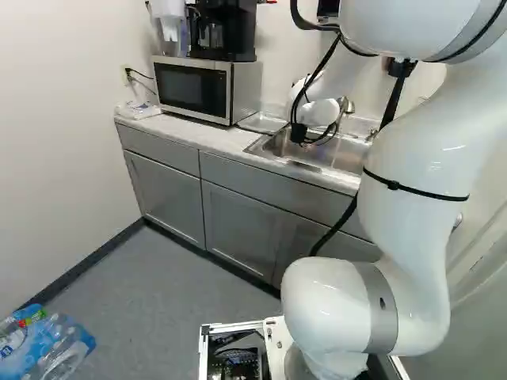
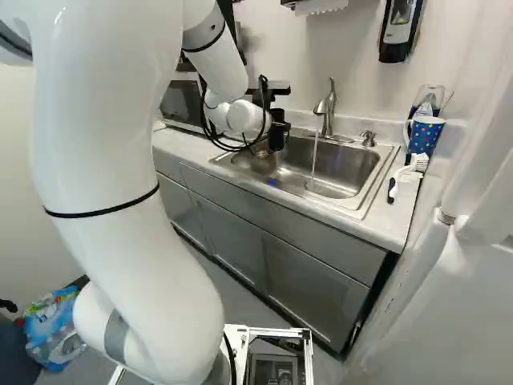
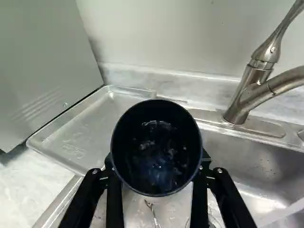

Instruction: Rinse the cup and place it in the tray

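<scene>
Over the part of the sink [image 2: 353, 168] nearest the tray [image 3: 71, 135], the claw [image 2: 277, 128] is closed on the cup [image 3: 156, 159], one finger against either side. The cup is dark blue and round, its mouth facing the wrist camera (wet within, to judge by the glints). The tray, a shallow metal one, lies just beside the sink, with the microwave [image 1: 190, 89] next to it on the desk [image 1: 218, 141]. Across the cup from the tray rises the faucet [image 2: 325, 108]; in the right base view, water [image 2: 313, 164] falls from its spout into the basin, apart from the cup. A metal utensil [image 3: 152, 209] lies below the claw in the sink. At the right of the right base view, a patterned blue mug [image 2: 426, 136] stands near a white-handled brush [image 2: 407, 173]; at the top of the left base view, a coffee maker [image 1: 226, 32] stands on the microwave.
</scene>
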Robot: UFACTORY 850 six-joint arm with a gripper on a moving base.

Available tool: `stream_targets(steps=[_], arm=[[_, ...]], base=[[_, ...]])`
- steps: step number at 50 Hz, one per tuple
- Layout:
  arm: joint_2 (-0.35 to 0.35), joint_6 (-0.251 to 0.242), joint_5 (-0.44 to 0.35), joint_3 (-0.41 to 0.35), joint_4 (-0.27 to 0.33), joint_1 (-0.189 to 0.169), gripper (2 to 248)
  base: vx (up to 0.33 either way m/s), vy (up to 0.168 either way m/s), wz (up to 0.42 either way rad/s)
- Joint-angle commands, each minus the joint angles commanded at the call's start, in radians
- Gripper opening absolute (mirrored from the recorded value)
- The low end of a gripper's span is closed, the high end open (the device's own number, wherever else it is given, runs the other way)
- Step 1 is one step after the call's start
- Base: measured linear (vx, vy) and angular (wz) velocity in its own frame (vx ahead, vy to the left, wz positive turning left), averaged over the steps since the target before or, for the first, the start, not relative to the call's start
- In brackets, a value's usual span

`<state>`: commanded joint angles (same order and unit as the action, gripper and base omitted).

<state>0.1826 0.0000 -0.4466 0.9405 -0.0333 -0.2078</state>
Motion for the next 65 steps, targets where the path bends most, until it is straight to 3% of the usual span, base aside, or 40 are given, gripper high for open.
stream_targets(steps=[65], arm=[[-0.102, 0.000, 0.104, 0.034, 0.000, 0.000, 125]], base=[[0.000, 0.000, 0.000]])
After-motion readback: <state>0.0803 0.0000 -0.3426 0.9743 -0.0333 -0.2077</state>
